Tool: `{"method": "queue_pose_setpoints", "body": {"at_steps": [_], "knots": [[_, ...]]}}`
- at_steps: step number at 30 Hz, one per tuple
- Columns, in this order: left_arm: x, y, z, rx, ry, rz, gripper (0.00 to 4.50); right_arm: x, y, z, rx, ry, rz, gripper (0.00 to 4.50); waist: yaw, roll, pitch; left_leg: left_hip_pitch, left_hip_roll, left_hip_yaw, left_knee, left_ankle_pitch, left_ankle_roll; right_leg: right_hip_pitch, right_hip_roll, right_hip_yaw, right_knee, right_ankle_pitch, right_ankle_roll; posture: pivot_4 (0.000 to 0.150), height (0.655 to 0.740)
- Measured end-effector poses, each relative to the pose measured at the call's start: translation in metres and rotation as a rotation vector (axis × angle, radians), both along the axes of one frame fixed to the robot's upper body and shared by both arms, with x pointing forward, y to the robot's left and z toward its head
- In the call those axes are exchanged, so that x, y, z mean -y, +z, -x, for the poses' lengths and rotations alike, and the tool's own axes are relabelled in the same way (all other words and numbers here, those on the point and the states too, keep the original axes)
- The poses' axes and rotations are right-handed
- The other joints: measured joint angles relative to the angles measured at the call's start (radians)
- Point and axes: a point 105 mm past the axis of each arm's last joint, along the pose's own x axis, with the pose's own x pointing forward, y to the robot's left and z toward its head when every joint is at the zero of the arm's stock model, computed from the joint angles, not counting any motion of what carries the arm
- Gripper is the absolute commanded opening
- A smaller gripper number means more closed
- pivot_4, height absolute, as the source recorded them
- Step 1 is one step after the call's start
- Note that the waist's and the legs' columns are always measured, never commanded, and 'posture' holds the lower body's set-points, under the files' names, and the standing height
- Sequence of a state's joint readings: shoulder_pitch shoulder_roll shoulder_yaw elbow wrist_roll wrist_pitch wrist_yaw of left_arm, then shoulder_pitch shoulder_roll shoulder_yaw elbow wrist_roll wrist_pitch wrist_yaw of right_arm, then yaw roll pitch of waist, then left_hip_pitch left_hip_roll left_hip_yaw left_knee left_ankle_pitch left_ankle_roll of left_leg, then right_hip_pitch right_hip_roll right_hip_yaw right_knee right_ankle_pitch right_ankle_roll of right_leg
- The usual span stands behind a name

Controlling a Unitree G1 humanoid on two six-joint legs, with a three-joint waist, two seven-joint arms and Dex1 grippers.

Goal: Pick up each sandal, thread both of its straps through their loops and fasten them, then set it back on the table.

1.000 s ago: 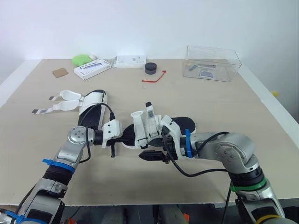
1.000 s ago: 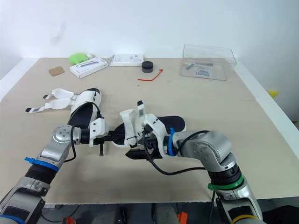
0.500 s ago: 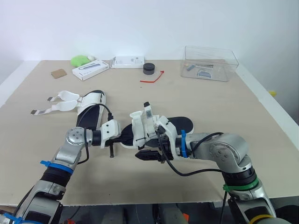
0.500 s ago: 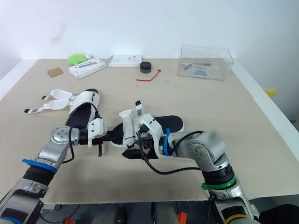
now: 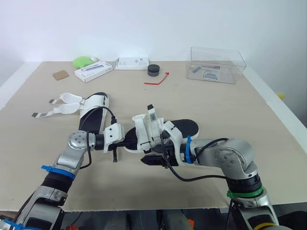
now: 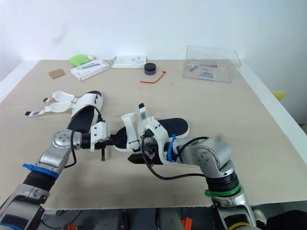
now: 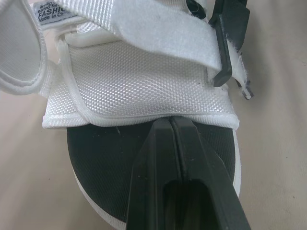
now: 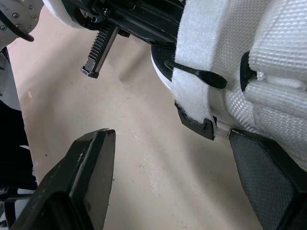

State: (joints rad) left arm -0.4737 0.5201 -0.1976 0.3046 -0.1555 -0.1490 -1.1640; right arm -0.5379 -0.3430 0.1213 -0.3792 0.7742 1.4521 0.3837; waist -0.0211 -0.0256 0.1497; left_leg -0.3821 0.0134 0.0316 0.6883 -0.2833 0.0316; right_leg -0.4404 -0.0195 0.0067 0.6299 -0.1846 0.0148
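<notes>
Left wrist view: the left gripper (image 7: pixel 170 122) has its fingers pressed together, tips at the edge of the white upper and over the black footbed of the sandal (image 7: pixel 139 81). Whether any fabric is pinched between them cannot be told. Right wrist view: the right gripper (image 8: pixel 171 138) has its fingers spread wide, and the free end of the strap (image 8: pixel 194 91) hangs between them, nearer the finger on the sandal's side. The sandal lies between the two grippers, over the table (image 5: pixel 230 110). The second sandal (image 5: pixel 93 115), straps splayed, lies beyond the left gripper.

The step in hand appears to be seizing the strap to pull it further through its loop. It goes best if the right fingers close on the stiff black tip (image 8: pixel 195 126) rather than mid-strap, so the end can be drawn on through its loop. The left gripper should brace the sole against the pull.
</notes>
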Motion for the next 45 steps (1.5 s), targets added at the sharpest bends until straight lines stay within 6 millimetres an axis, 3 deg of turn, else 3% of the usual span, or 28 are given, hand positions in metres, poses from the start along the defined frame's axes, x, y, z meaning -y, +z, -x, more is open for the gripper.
{"method": "queue_pose_setpoints", "body": {"at_steps": [4, 6, 12, 17, 22, 28, 34, 41, 43, 45], "knots": [[0.0, 0.0, 0.0, 0.001, -0.001, -0.003, 0.0, -0.001, 0.005, -0.002, -0.01, -0.021, -0.026, 4.04, 0.0, 0.0, 0.0, 0.0, 0.0, 0.0, 0.0, 0.0, 0.0, 0.0, 0.001, 0.0, 0.0, 0.0, 0.0, 0.15, 0.74], [0.0, 0.0, 0.0, 0.001, -0.001, -0.003, 0.0, -0.002, 0.007, -0.002, -0.009, -0.019, -0.029, 3.66, 0.0, 0.0, 0.0, -0.001, 0.0, 0.0, 0.0, 0.0, 0.0, 0.0, 0.001, 0.0, 0.0, 0.0, 0.0, 0.15, 0.74], [0.0, 0.001, 0.0, 0.003, -0.007, -0.005, 0.0, -0.005, 0.017, -0.005, 0.005, -0.022, -0.064, 1.41, 0.0, 0.0, 0.0, -0.001, 0.0, 0.0, 0.0, 0.0, 0.0, -0.001, 0.001, 0.0, 0.0, 0.0, 0.0, 0.15, 0.74], [0.001, 0.001, 0.0, 0.006, -0.011, -0.005, 0.0, -0.004, 0.017, -0.006, -0.002, -0.029, -0.052, 0.06, 0.0, 0.0, 0.0, -0.002, 0.0, 0.0, -0.001, 0.0, 0.0, -0.001, 0.0, 0.0, 0.0, -0.001, 0.0, 0.15, 0.74], [0.001, 0.001, 0.001, 0.006, -0.01, -0.004, 0.0, -0.001, 0.014, -0.003, -0.023, -0.02, -0.037, 0.06, 0.0, 0.0, 0.0, -0.002, 0.0, -0.001, -0.001, 0.0, 0.0, -0.001, -0.001, 0.0, 0.0, -0.001, 0.0, 0.15, 0.74], [0.002, 0.0, 0.002, 0.01, -0.011, -0.002, 0.0, 0.017, -0.012, 0.025, -0.132, 0.064, 0.056, 0.06, 0.0, 0.0, 0.0, -0.002, 0.0, -0.002, -0.001, -0.001, 0.0, -0.001, -0.002, 0.0, -0.001, -0.003, -0.001, 0.15, 0.74], [0.002, 0.001, 0.004, 0.014, -0.014, -0.001, 0.0, 0.025, -0.005, 0.044, -0.134, 0.161, 0.039, 0.06, 0.0, 0.0, 0.0, -0.002, -0.001, -0.003, -0.002, -0.002, 0.0, -0.001, 0.0, -0.001, -0.001, -0.005, 0.0, 0.15, 0.74], [0.005, 0.0, 0.007, 0.02, -0.033, -0.006, 0.0, 0.028, -0.003, 0.051, -0.141, 0.187, 0.03, 0.06, 0.0, 0.0, 0.0, -0.003, -0.002, -0.003, -0.002, -0.006, 0.001, 0.0, -0.002, 0.0, -0.001, -0.008, 0.001, 0.15, 0.74], [0.006, 0.003, 0.004, 0.039, -0.056, -0.014, 0.0, 0.025, -0.003, 0.054, -0.15, 0.203, 0.023, 1.28, 0.001, 0.0, 0.0, -0.004, -0.004, -0.002, -0.001, -0.007, 0.001, 0.0, -0.004, -0.001, -0.001, -0.008, 0.001, 0.15, 0.74], [0.006, 0.003, 0.004, 0.044, -0.06, -0.017, 0.0, 0.025, -0.003, 0.054, -0.149, 0.205, 0.021, 1.91, 0.001, 0.0, 0.0, -0.003, -0.004, -0.002, -0.001, -0.007, 0.001, 0.0, -0.004, -0.001, -0.001, -0.008, 0.002, 0.15, 0.74]]}}
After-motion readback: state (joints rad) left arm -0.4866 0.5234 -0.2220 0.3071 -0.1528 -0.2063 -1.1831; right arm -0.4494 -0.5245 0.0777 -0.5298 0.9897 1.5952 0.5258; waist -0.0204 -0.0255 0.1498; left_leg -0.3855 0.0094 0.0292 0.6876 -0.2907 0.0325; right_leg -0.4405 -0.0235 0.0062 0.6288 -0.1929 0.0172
